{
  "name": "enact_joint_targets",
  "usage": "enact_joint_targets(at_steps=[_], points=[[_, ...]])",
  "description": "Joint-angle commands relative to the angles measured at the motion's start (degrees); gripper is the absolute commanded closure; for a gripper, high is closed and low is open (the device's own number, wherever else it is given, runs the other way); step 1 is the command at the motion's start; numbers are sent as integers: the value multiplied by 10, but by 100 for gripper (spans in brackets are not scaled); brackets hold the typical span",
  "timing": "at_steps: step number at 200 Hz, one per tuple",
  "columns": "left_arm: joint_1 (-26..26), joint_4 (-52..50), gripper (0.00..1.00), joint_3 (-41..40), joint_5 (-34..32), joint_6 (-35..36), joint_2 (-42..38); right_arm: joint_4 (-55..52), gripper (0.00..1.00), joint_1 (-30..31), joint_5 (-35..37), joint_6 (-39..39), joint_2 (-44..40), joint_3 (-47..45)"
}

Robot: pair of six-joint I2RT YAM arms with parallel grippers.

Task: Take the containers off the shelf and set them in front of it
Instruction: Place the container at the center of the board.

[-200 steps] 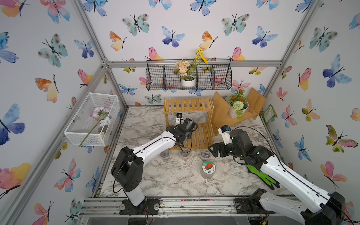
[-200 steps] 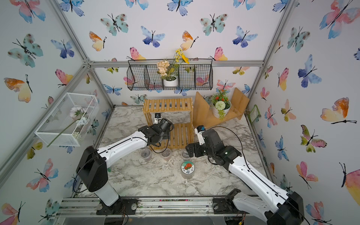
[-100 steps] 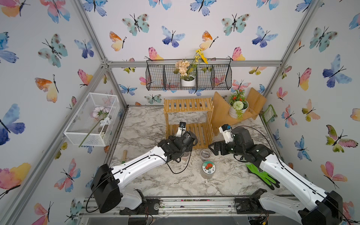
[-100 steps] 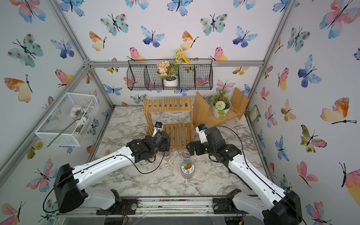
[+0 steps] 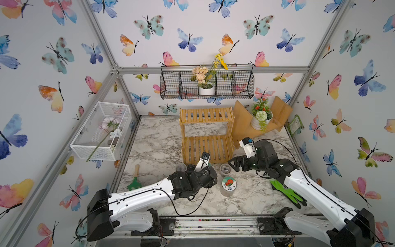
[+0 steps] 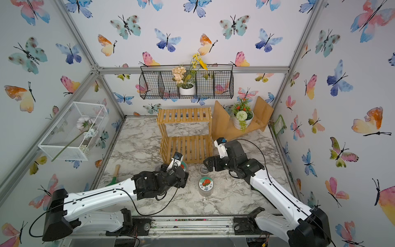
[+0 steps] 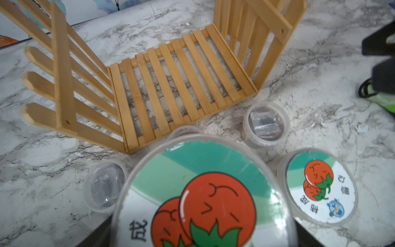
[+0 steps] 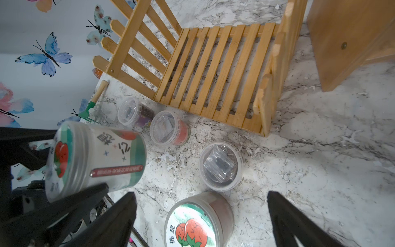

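Note:
The bamboo shelf (image 5: 206,147) (image 6: 188,147) (image 7: 177,85) stands with both tiers bare. My left gripper (image 5: 204,171) (image 6: 177,171) is shut on a big tomato-lidded jar (image 7: 203,198) (image 8: 94,158), just in front of the shelf. A second such jar (image 5: 228,184) (image 8: 196,224) stands on the marble. Three small cups sit before the shelf: dark (image 5: 224,169) (image 8: 220,165), orange-red (image 8: 168,128) and purple (image 8: 134,112). My right gripper (image 5: 234,165) (image 8: 202,196) hangs open beside the dark cup, holding nothing.
A green hand rake (image 5: 134,179) lies front left and a green glove (image 5: 287,192) under my right arm. The angled wooden stand (image 5: 243,126) with a flower pot stands right of the shelf. A black wire basket (image 5: 171,85) hangs on the back wall.
My left arm has drawn back from the shelf toward the front and swung low, carrying the big jar. The right arm has barely moved.

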Motion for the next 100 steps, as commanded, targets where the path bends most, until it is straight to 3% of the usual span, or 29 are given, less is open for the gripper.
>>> enact_joint_targets(at_steps=[1, 100], points=[[-23, 6, 32, -18, -29, -32, -17, 6, 2, -3, -14, 6, -18, -15], [-38, 103, 31, -118, -5, -56, -6, 3, 2, -3, -10, 12, -32, -17]])
